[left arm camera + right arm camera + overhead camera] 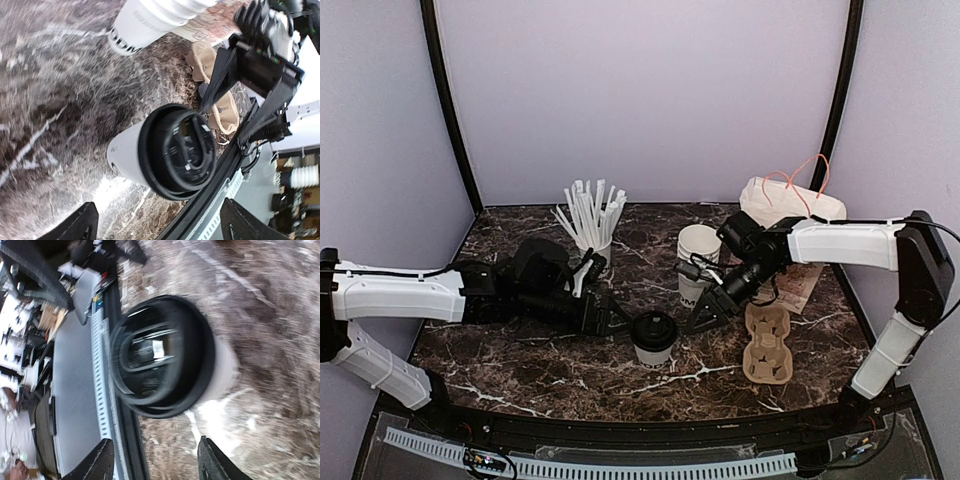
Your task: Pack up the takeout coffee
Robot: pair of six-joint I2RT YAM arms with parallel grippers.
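Note:
The takeout coffee [654, 338], a white paper cup with a black lid, stands upright on the marble table between my two grippers. My left gripper [616, 322] is just left of it and open. In the left wrist view the lid [180, 150] fills the middle, ahead of the left gripper [161, 225], whose wide-set fingertips [82, 222] hold nothing. My right gripper [706, 314] is just right of the cup and open. In the right wrist view the blurred lid [157, 355] lies ahead of the right gripper [157, 462], apart from it.
A brown cardboard cup carrier [767, 345] lies right of the coffee. A stack of lidless white cups [698, 252] stands behind it. A cup of white straws [591, 222] is at the back left, a white bag [790, 200] at the back right. The table's front rim [650, 430] is close.

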